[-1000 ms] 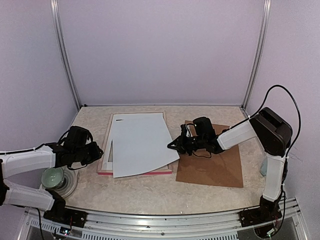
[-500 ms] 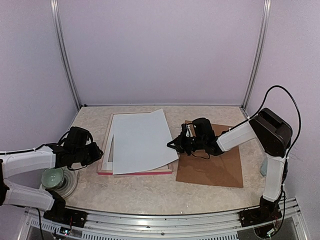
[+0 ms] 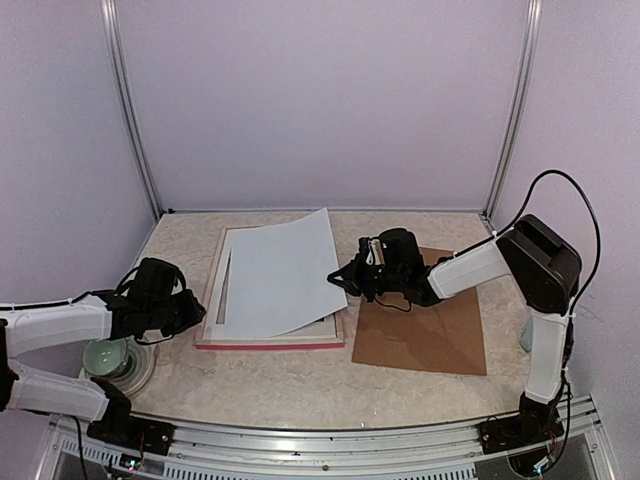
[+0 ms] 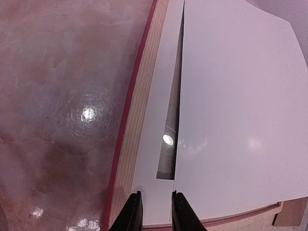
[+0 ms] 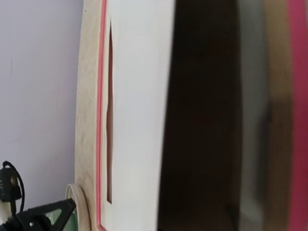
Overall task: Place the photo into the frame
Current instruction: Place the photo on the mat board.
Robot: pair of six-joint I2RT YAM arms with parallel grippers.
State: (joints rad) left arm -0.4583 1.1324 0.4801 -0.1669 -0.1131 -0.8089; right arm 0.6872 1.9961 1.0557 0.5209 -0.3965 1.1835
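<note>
Over the frame (image 3: 265, 344), photo (image 3: 285, 275) right edge pinched in right fingers (image 3: 350, 281)

Robot test cell in a lab, not a home. Plain lilac panels (image 3: 320, 100) close off three sides, with aluminium posts (image 3: 130, 110) at the far corners. The marble-look table (image 3: 300, 385) has an aluminium rail (image 3: 320, 445) along its near edge. Both arm bases (image 3: 120, 425) are bolted there. A loose black cable (image 3: 585, 200) loops above the right arm (image 3: 540, 260).
</note>
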